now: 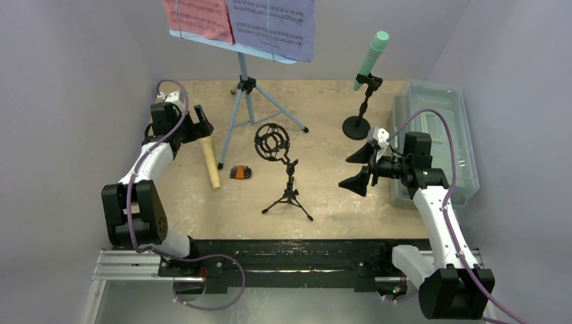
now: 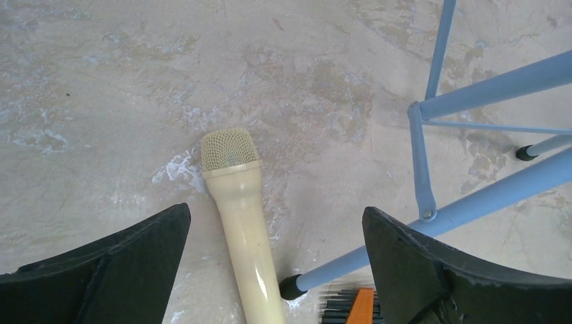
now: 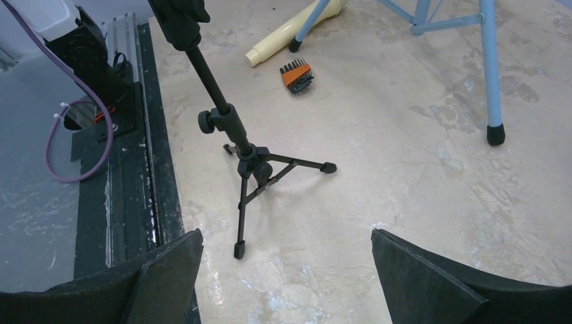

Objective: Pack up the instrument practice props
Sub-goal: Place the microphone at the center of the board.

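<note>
Yellow microphone (image 2: 239, 223) lies flat on table (image 2: 101, 101), just beside blue stand (image 2: 472, 202) leg. Left gripper (image 2: 275, 212) spread wide over it, empty. Right gripper (image 3: 284, 233) spread wide, empty, near black tripod (image 3: 253, 165).

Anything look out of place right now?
The yellow microphone lies flat beside a foot of the light-blue tripod, while the shock mount on the black tripod stands empty. The mint-green microphone sits clipped in its stand.

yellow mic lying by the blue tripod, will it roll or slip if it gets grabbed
The yellow microphone lies flat and is round, so a sideways nudge would probably roll it. Its glossy body looks slippery, so a grip may slide. It looks rigid, unlikely to bend.
</note>
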Tool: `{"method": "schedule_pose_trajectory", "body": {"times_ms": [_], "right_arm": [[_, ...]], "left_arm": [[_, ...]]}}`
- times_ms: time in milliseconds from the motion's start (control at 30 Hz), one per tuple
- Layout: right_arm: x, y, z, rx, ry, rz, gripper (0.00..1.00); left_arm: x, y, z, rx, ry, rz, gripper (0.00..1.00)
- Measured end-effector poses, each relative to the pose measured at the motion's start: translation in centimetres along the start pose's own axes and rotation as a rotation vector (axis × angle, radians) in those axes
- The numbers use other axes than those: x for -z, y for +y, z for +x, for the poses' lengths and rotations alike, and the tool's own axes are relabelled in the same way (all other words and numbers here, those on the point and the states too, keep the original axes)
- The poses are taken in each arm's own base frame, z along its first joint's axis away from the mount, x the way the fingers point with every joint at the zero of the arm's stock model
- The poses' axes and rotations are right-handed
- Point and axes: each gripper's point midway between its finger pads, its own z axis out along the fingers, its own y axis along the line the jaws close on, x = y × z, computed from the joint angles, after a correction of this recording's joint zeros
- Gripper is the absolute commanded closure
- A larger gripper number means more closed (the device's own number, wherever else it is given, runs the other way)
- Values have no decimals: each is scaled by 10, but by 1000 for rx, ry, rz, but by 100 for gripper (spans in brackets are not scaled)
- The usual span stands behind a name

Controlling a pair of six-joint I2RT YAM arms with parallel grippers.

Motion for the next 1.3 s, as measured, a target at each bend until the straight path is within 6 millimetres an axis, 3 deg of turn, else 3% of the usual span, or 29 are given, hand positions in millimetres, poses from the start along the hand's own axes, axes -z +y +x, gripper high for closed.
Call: {"method": "schedule_pose_trajectory", "body": {"times_ms": [333,800,933,1133,1300], "right_arm": [[0,0,0,6,0,0,1],[-1,-2,2,3,4,0,1],[-1,-3,3,0,6,0,1],[-1,-4,3,6,9,3,1],[-1,-4,3,8,9,4,1]], "left_arm": [[45,-9,2,28,-67,11,1],[120,-60,37,30,-116,259,2],[127,-78,52,3,-77,311,2],[135,-112,90,-58,50,391,2],[147,-119,95,-72,52,413,3]]}}
